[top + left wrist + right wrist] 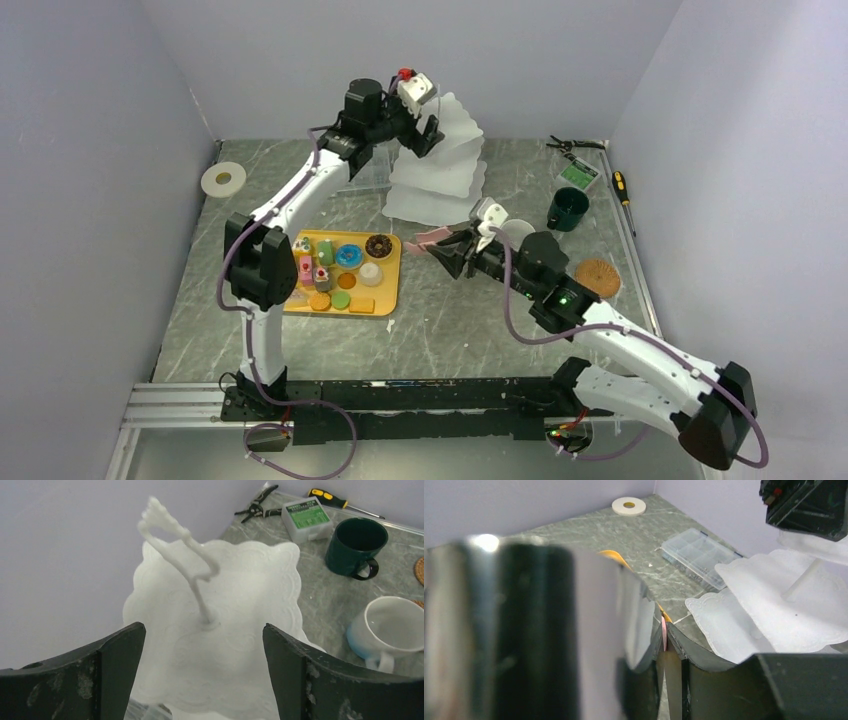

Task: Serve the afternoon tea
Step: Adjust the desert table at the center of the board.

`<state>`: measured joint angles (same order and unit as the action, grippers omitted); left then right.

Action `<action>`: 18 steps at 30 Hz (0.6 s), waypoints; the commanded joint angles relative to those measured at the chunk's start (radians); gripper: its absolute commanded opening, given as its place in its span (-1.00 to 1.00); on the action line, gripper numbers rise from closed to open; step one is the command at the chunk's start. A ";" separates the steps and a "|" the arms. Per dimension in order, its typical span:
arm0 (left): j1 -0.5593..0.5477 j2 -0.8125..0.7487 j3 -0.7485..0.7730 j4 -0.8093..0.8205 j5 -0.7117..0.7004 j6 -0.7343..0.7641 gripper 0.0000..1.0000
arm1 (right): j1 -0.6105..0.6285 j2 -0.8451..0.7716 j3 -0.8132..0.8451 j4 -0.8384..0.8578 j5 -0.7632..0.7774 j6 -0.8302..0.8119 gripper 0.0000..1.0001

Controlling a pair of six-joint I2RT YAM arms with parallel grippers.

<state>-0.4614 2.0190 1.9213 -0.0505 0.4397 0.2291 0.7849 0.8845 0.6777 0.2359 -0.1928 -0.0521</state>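
Note:
The white three-tier stand (440, 165) stands at the back centre. My left gripper (428, 135) hovers open and empty over its top tier, and in the left wrist view (204, 627) the fingers straddle the stand's looped handle (180, 545) without touching it. My right gripper (447, 250) is shut on the pink tongs (425, 238) between the stand and the yellow tray (392, 285). A pink sliver (663, 632) shows between its fingers. Several toy pastries (345, 265) lie on the tray. A dark-green mug (567, 208), a white mug (392, 630) and a cork coaster (597, 277) sit on the right.
A clear compartment box (696, 555) lies left of the stand. A white ring (223, 179) sits at the far left. Pliers (575, 145), a small green-labelled box (578, 175) and a screwdriver (622, 187) lie at the back right. A blurred shiny shape (524, 630) fills the left of the right wrist view.

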 commanded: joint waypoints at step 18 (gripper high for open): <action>0.293 -0.410 -0.040 -0.853 -0.240 0.013 0.87 | 0.070 0.553 0.053 0.564 0.113 -0.066 0.08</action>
<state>-0.2260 1.6623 1.9064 -0.7059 0.2848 0.2234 0.8330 1.3735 0.6788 0.5941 -0.1463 -0.0872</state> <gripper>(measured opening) 0.932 0.542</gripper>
